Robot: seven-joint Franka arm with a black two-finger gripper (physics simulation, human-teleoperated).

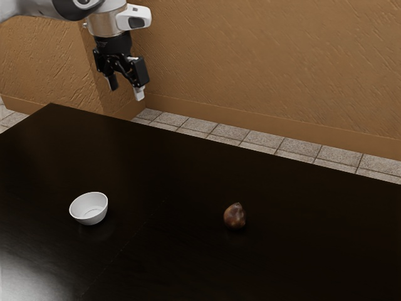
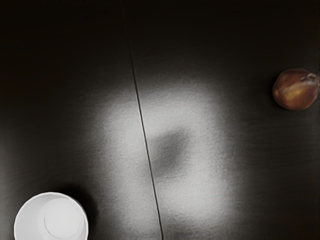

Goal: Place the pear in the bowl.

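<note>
Brown pear (image 1: 235, 217) rests on the table (image 1: 175, 182), lower than the empty, spread gripper (image 1: 126, 93) and toward the exterior view's right, well apart from the bowl (image 1: 93, 220); next move should go across, then down.

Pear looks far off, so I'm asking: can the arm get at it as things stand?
Probably yes: the pear sits uncovered on the table, the bowl stands well apart from it, and the gripper is open and empty, though reach is only a guess.

Text: none legible | labels, brands, numbers, signs: none legible
</note>
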